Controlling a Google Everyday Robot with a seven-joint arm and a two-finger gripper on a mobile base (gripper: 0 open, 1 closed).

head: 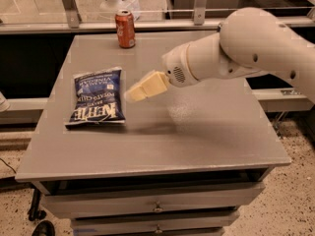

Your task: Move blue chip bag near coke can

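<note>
The blue chip bag point(97, 98) lies flat on the left part of the grey table point(197, 132), dark navy with white lettering. The coke can point(125, 29) stands upright at the table's far edge, left of centre, well behind the bag. My gripper point(134, 93) with cream fingers hangs above the table just right of the bag's right edge, pointing left toward it, and holds nothing. My white arm point(246, 48) reaches in from the right.
The blue-and-silver can is hidden behind my arm. The table has drawers point(157, 208) below its front edge. A metal rail and glass partition point(197, 9) run behind the table. Speckled floor point(290, 200) lies to the right.
</note>
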